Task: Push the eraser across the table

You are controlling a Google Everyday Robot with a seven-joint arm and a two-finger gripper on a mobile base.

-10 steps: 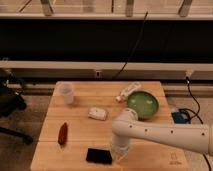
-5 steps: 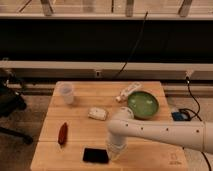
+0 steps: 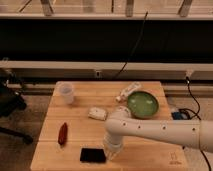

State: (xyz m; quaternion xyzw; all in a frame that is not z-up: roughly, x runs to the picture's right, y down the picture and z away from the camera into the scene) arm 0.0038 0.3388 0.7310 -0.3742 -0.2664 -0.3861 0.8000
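Observation:
The eraser [image 3: 93,155] is a flat black block lying near the front edge of the light wooden table [image 3: 150,150], left of centre. My white arm reaches in from the right, and the gripper [image 3: 111,148] hangs down at the eraser's right end, close against it.
A red elongated thing [image 3: 63,133] lies at the left. A small white packet [image 3: 97,113] sits mid-table. A clear plastic cup [image 3: 66,93] stands back left. A green bowl [image 3: 142,104] and a white bottle [image 3: 129,91] are back right. A black chair [image 3: 10,107] stands left of the table.
The gripper has moved left along the front of the table, and the eraser has slid left with it.

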